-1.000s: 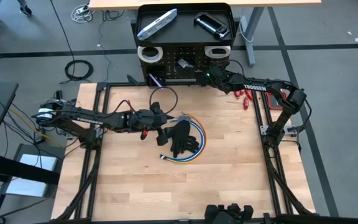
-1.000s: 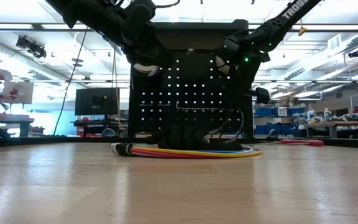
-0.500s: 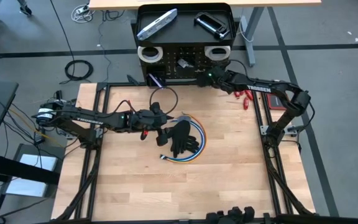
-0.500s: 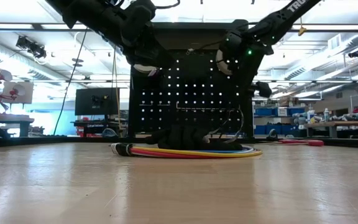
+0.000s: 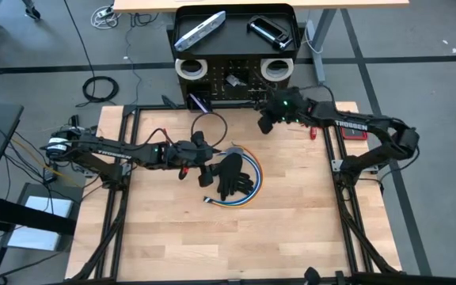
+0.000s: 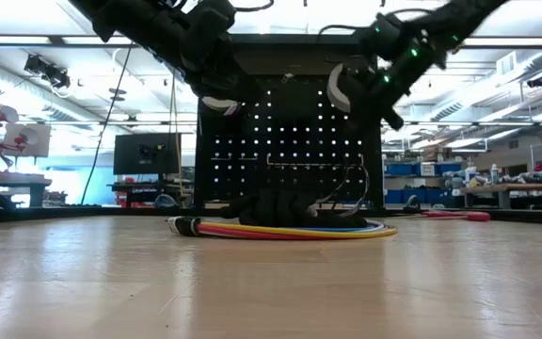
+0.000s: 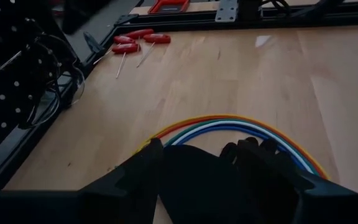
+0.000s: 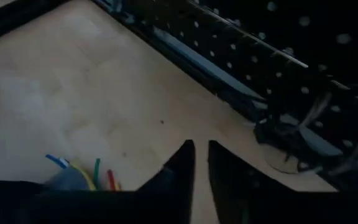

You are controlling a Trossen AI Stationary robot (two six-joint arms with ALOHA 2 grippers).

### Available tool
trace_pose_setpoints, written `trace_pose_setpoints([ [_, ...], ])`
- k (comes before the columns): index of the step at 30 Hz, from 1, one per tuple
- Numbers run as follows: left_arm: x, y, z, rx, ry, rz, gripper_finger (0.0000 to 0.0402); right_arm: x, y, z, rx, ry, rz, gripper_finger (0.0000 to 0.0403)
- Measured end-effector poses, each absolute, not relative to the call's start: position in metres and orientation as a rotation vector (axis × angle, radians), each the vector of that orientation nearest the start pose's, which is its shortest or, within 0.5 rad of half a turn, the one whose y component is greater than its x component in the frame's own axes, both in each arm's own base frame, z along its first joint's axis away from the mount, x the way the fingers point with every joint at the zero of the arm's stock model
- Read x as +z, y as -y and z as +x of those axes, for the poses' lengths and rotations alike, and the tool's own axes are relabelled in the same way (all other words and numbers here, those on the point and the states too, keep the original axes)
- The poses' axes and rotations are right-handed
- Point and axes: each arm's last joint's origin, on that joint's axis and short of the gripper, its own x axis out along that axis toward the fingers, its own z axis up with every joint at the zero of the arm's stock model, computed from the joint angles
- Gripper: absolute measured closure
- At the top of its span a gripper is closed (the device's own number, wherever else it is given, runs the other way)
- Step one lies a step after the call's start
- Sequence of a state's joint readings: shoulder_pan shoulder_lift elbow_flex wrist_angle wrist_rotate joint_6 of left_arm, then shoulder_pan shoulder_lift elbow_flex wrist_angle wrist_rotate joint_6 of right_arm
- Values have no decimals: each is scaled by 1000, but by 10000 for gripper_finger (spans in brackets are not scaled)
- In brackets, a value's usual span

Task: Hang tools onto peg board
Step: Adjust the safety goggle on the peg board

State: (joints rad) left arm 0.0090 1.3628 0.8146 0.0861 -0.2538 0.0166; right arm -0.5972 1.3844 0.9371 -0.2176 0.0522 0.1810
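Observation:
The black peg board (image 5: 236,79) stands upright at the table's far edge. Its tray top carries a silver flat bar (image 5: 200,30) and a black clamp (image 5: 269,32). Two white tape rolls (image 5: 190,68) (image 5: 275,68) hang on its face, with a grey metal piece (image 5: 232,81) between them and a purple-handled tool (image 5: 198,101) lower down. Red-handled tools (image 5: 313,124) lie on the table at the far right. My right gripper (image 5: 264,123) (image 8: 201,155) hovers shut and empty just in front of the board. My left gripper (image 5: 207,165) (image 7: 201,148) stands open above a black glove (image 5: 232,176).
The black glove lies on a coil of coloured cables (image 5: 248,180) (image 6: 280,229) at mid-table. A red box (image 5: 353,131) sits just outside the right frame rail. Black frame rails (image 5: 121,198) border the wooden top, which is bare toward its near edge (image 5: 228,245).
My right gripper has pulled back from the peg board's face toward the table's near edge, rising and rolling about its own axis. The right tape roll stays on the board.

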Motion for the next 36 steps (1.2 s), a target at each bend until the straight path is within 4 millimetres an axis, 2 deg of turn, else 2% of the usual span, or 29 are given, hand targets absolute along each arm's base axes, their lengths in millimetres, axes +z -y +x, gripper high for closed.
trace_pose_setpoints([
  [3,242,-11,291,276,-458,80,190,224,164,238,-674,-539,267,391],
  [7,239,-15,291,315,-380,70,190,182,174,235,-765,-559,163,387],
  [10,236,-22,294,329,-323,44,190,163,188,235,-783,-611,117,393],
  [12,233,-26,298,328,-309,16,190,158,199,236,-790,-629,93,396],
  [16,224,-36,305,356,-302,-24,190,162,218,236,-821,-607,70,391],
  [21,215,-46,310,389,-305,-38,191,164,230,229,-849,-607,70,394],
  [31,214,-50,309,399,-315,-34,191,164,227,229,-712,-555,216,393],
  [36,214,-50,309,399,-318,-33,191,186,226,229,-691,-430,191,393],
])
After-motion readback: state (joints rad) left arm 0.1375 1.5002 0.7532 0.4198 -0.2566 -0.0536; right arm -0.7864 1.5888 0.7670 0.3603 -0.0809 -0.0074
